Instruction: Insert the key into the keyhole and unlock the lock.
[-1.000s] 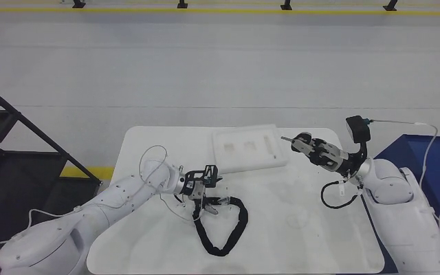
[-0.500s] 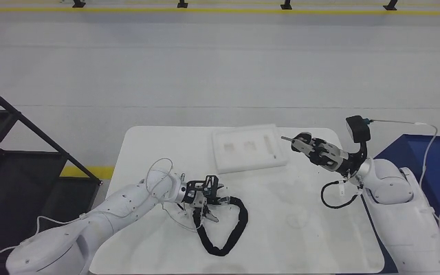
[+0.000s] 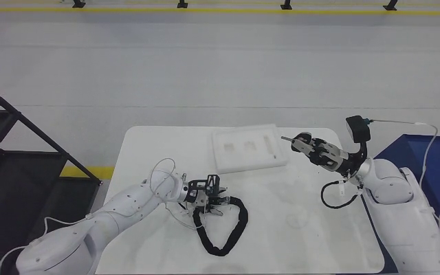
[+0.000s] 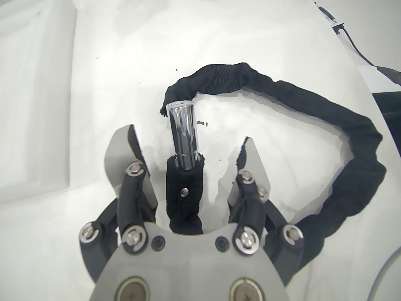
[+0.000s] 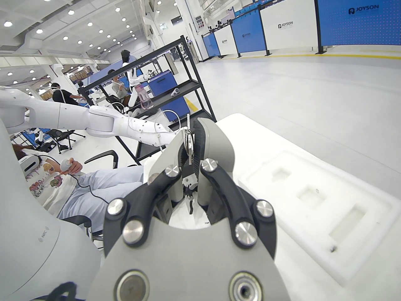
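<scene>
A: Lock, location?
B: Black sleeved lock (image 4: pixel 219 75), looped on counter (image 3: pixel 309 240). Chrome cylinder end lies between the wide-spread fingers of the left end effector (image 4: pixel 188 136), not gripped.
A: Key?
B: Key (image 5: pixel 188 120) pinched in the closed right end effector (image 5: pixel 191 133), raised beside foam tray (image 3: pixel 247 148).

The left tool (image 4: pixel 188 135) stands with its two grey metal fingers (image 4: pixel 120 155) spread wide, one on either side of the polished chrome cylinder (image 4: pixel 183 133) of the black fabric-sleeved cable lock (image 4: pixel 360 158), both apart from it. The cylinder juts from a black sleeve end with a small rivet. The rest of the lock curves in a loop on the white surface (image 4: pixel 250 32). A white foam block (image 4: pixel 34 95) lies near, and a thin black cable (image 4: pixel 354 45) runs at the surface's edge.
</scene>
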